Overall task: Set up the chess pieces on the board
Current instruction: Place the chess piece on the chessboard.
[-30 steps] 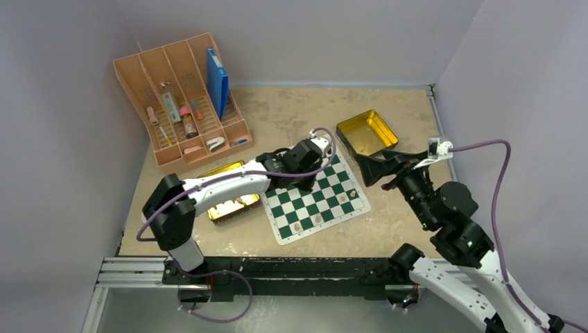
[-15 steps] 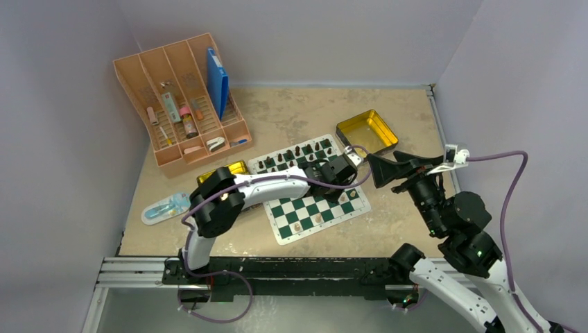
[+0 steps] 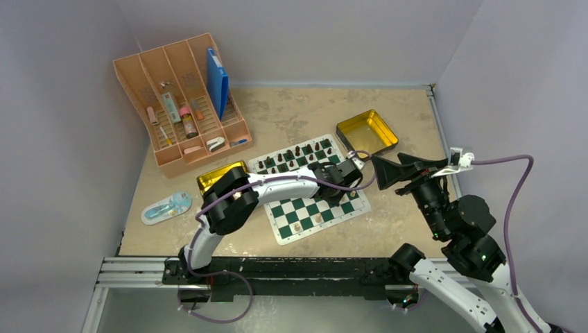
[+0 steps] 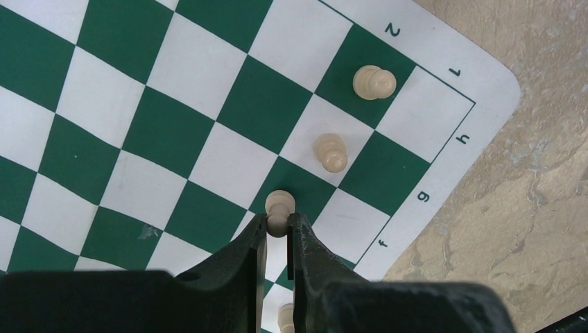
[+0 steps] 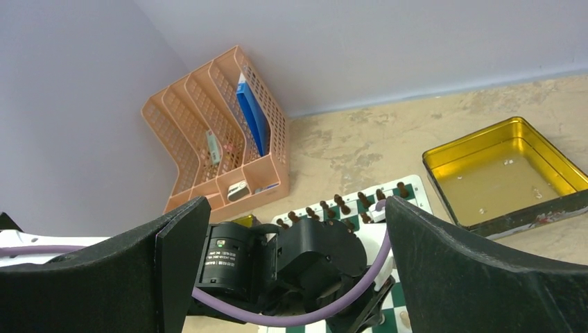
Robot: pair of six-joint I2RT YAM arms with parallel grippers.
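The board lies mid-table, green and white. My left gripper is shut on a light tan pawn, held by its neck over a green square near the f mark. Two more light pawns stand on neighbouring squares toward the corner. From above, the left gripper sits over the board's right side, and other light pieces stand along the near edge. My right gripper hangs open right of the board, holding nothing; its wide fingers frame the left arm.
Dark chessmen line the board's far edge. One gold tin sits behind the board at right, another at left, partly under the left arm. An orange organiser stands at back left. A plastic packet lies near left.
The left arm has swung right and nearer, from the board's middle to its right side, lowering with the pawn. The right gripper has drawn back slightly to the right, still open.
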